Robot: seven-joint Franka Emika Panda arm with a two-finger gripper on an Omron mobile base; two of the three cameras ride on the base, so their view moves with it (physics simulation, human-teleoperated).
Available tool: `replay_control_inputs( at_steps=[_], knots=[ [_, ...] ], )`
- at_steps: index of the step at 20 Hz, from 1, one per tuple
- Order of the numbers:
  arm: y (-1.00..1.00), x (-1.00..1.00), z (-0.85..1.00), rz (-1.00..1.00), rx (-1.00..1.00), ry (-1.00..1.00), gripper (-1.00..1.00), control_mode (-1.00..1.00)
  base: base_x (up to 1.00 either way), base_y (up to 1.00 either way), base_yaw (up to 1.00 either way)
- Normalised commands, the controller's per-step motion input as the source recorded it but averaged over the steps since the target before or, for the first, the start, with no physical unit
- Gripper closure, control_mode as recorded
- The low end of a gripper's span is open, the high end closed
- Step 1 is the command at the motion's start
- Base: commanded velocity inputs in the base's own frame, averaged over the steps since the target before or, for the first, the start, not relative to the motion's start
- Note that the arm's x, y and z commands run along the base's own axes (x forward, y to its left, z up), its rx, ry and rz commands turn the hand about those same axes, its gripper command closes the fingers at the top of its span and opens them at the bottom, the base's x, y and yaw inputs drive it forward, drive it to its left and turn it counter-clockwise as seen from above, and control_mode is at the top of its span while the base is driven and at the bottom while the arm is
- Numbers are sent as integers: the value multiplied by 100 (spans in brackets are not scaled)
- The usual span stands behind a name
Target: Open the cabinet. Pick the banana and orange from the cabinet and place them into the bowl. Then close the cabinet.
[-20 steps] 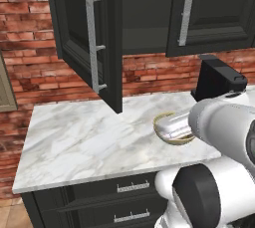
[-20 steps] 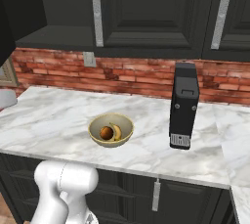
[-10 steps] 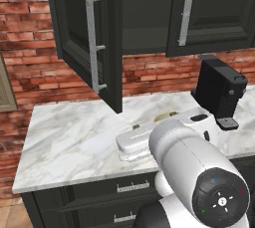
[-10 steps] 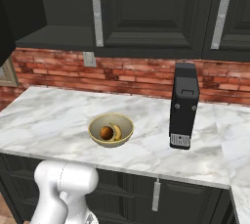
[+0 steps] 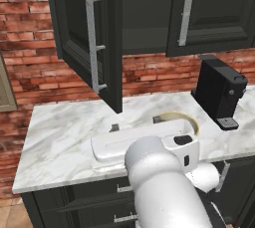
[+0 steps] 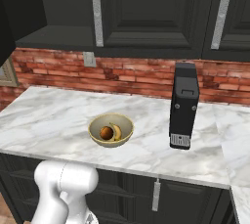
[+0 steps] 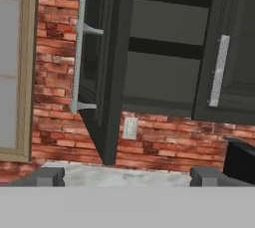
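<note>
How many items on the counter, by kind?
Bowl: 1
Banana: 1, in the bowl
Orange: 1, in the bowl
Black coffee machine: 1
Total: 4

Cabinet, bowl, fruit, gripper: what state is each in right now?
cabinet: left door swung open, right door shut, visible shelves bare.
bowl: upright on the counter, holding both fruits.
banana: lying in the bowl.
orange: in the bowl beside the banana.
gripper: open, holding nothing, facing the open cabinet.
coffee machine: upright on the counter, apart from the bowl.
</note>
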Motion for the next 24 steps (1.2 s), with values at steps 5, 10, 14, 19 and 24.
replay_control_inputs(
  at_steps=[5, 10, 14, 19, 24],
  knots=[
    [0, -8, 0, 0, 2, -39, -100, -100, 0, 0, 0],
    [0, 0, 0, 0, 0, -37, -100, -100, 0, 0, 0],
    [3, 17, 0, -1, 0, -4, -100, -100, 0, 0, 0],
    [5, 37, 0, -13, 0, 0, -100, -100, 0, 0, 0],
    [17, 51, 0, -25, 0, 0, -100, -100, 0, 0, 0]
  ],
)
